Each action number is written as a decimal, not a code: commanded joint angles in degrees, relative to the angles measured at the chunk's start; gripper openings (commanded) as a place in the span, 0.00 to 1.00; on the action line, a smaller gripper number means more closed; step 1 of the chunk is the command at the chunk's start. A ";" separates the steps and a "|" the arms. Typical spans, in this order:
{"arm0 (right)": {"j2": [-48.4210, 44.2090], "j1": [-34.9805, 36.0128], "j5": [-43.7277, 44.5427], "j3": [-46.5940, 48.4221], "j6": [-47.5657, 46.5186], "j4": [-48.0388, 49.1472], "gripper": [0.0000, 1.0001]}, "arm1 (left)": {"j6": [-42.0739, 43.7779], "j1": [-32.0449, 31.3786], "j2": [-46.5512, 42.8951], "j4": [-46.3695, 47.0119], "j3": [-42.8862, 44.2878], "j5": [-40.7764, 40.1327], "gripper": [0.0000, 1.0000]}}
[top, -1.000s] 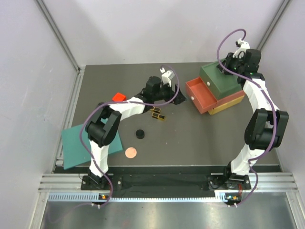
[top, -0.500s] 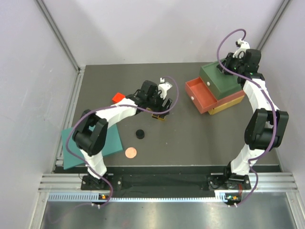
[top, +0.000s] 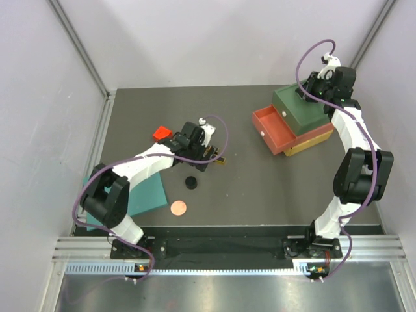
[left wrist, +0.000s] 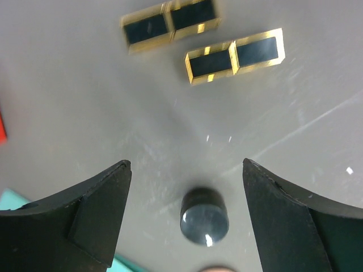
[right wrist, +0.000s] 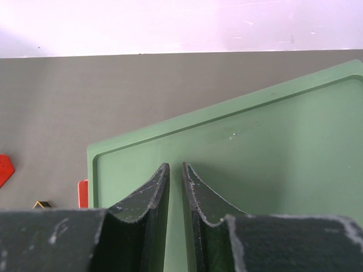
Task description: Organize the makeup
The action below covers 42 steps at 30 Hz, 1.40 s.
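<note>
My left gripper is open and empty, low over the table; in the left wrist view its jaws stand wide apart. The black round compact stands just ahead of them, between the two fingers. The black-gold palette lies beyond as two pieces, partly under the arm from above. The copper disc lies near the front. My right gripper is shut and empty over the green box top. The tube, bottles and cream stick are out of view.
The stacked drawer box stands at the back right with its red drawer pulled open. A teal sheet lies at the front left under my left arm. A small red object lies behind my left gripper.
My left arm has swung left and toward the front, from near the red drawer past the palette to the black compact. The right arm has not moved.
</note>
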 commanded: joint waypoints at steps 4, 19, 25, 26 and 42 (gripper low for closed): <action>7.34 0.70 1.87 -6.30 -1.10 -21.26 0.17 | -5.89 0.14 -0.42 -8.49 -1.21 -5.07 0.82; 8.13 0.79 1.17 -5.78 -0.84 -21.52 0.17 | -10.20 0.05 -0.51 -8.75 -6.58 1.08 0.78; 8.13 0.88 1.17 -6.04 -0.84 -21.26 0.17 | -9.32 0.05 0.45 -9.63 -6.66 3.53 0.73; 8.13 0.88 1.17 -6.04 -0.84 -21.17 0.16 | -9.58 0.05 0.54 -9.72 -6.75 3.89 0.72; 8.65 0.88 0.82 -5.86 -0.75 -20.91 0.16 | -9.06 0.05 3.79 -11.29 -2.72 6.18 0.00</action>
